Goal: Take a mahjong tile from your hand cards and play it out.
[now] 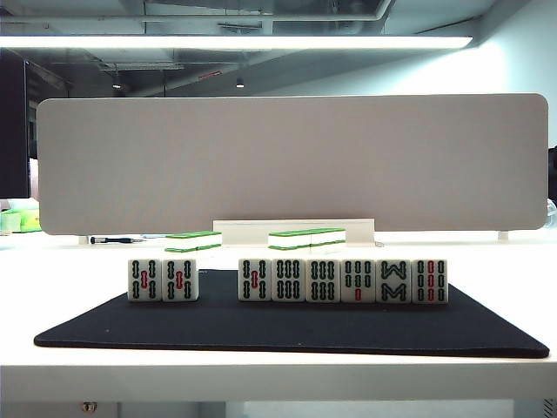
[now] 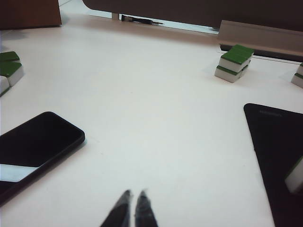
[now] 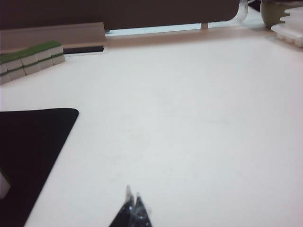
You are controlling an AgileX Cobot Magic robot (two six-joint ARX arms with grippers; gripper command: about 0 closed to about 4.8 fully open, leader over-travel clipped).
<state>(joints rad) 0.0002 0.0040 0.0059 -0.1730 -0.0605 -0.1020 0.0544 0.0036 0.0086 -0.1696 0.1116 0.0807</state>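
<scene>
On the black mat (image 1: 287, 326), the hand cards (image 1: 287, 280) stand across its middle; left claw (image 2: 132, 201) and right claw (image 3: 132, 203) hang together, empty, over bare white surface (image 3: 189, 118).

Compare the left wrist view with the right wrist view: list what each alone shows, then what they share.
Only the left wrist view: the shut left gripper, a dark phone lying flat, a pen near the far divider. Only the right wrist view: the shut right gripper, a long double-layer row of green-backed tiles, a white tray at the far corner. Both: the white table, a black mat corner, neither gripper holding anything.
</scene>
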